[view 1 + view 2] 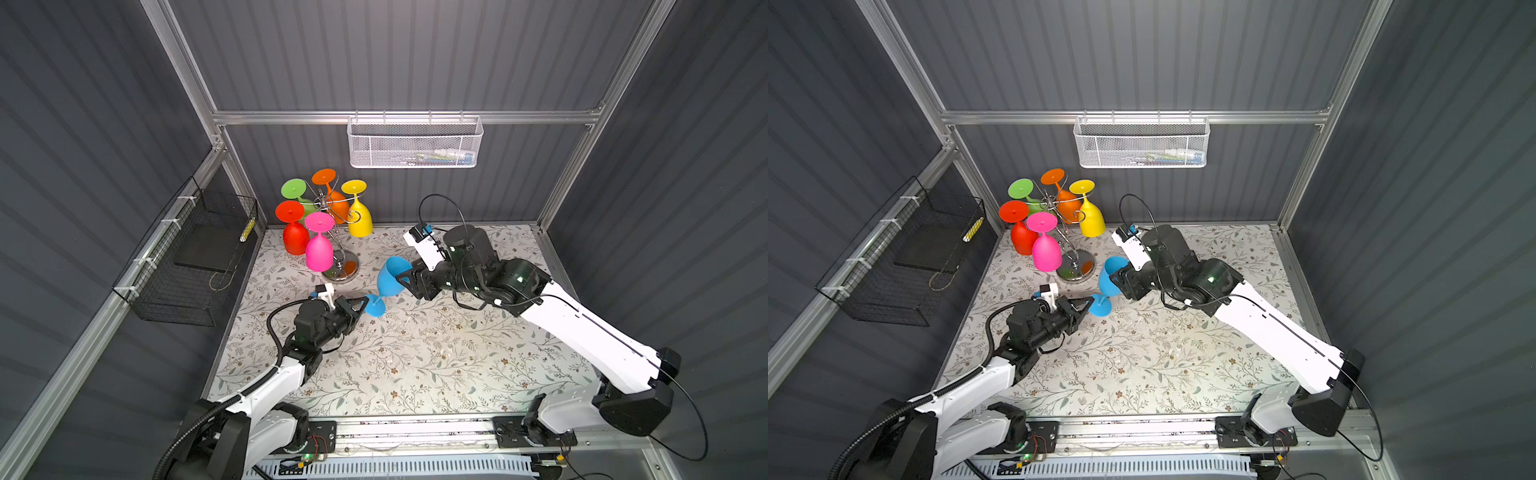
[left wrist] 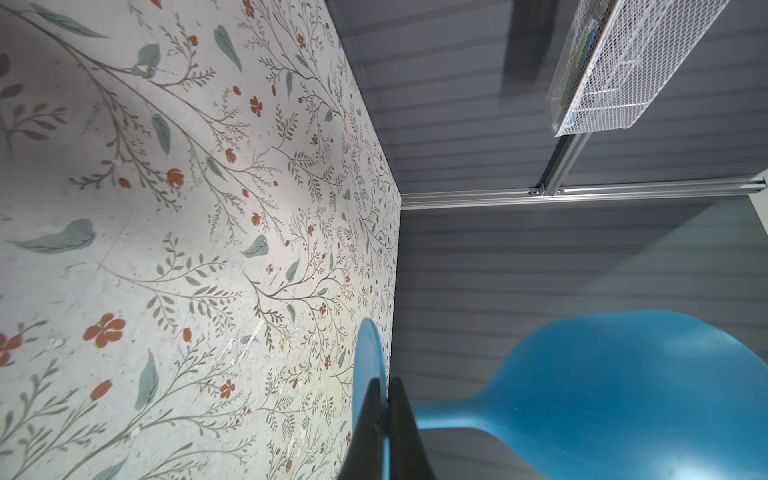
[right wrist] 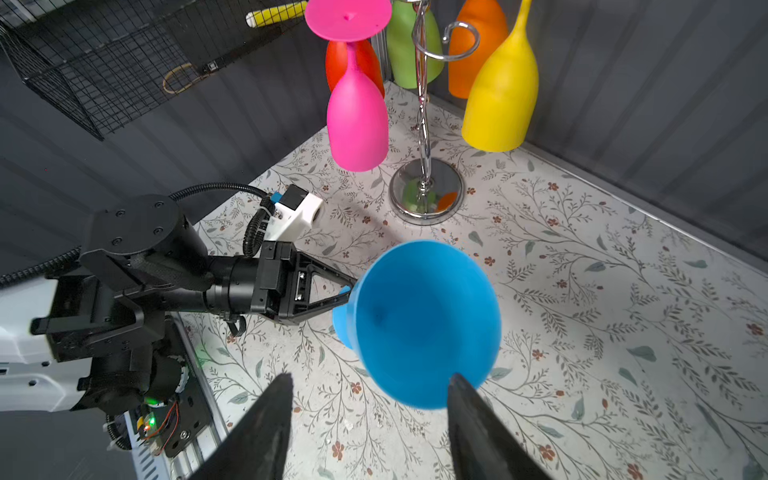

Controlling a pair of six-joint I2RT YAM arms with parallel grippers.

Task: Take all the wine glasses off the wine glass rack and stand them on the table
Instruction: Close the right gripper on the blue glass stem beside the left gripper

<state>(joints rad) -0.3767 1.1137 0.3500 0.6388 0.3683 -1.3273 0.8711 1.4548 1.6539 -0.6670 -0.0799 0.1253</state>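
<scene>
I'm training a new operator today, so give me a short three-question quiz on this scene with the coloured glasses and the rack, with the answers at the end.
1. True or false: the left gripper is shut on the foot of the blue wine glass.
2. How many glasses hang on the wine glass rack?
3. The right gripper is: A) shut on the rack's stem; B) open beside the blue glass's bowl; C) holding the pink glass.
Key: 1 true; 2 five; 3 B.
</scene>
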